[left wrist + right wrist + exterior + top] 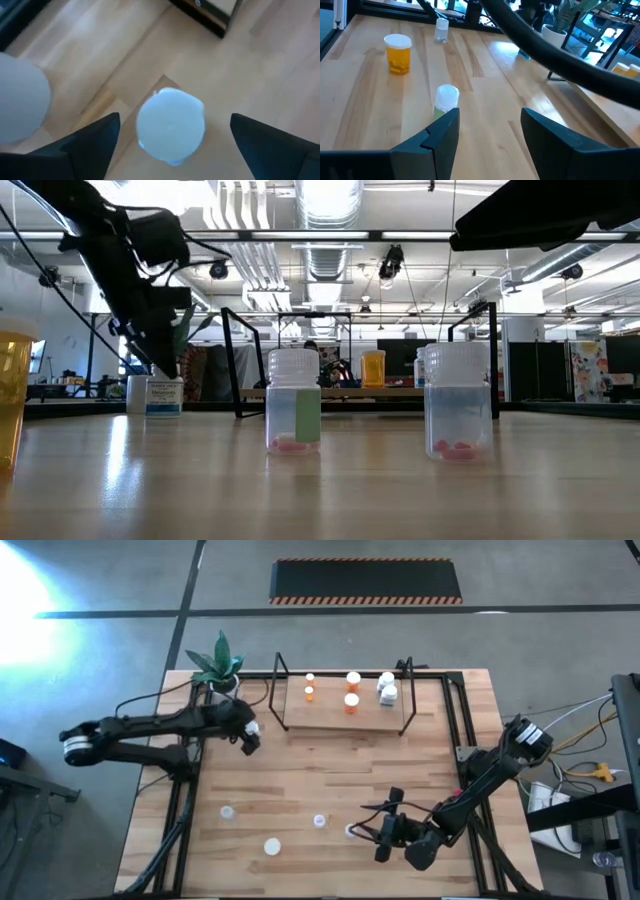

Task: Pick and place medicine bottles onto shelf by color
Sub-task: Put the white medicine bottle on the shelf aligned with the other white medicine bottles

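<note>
A white bottle with a white cap (170,127) stands on the table left of the shelf (345,715); it also shows in the high view (253,727) and the low view (163,395). My left gripper (175,120) is open just above it, one finger on either side of the cap, touching nothing. My right gripper (490,120) is open low over the near right of the table (385,829). It points toward the table's left at a clear green-labelled bottle (446,99) standing just ahead. Orange bottles (351,702) and white bottles (388,694) stand on the shelf board.
More bottles stand on the near half of the table: an orange one (397,52) and clear ones (319,821) (228,811). A white pot with a green plant (215,670) stands at the far left corner, close behind my left gripper. Black rails (455,730) edge the table.
</note>
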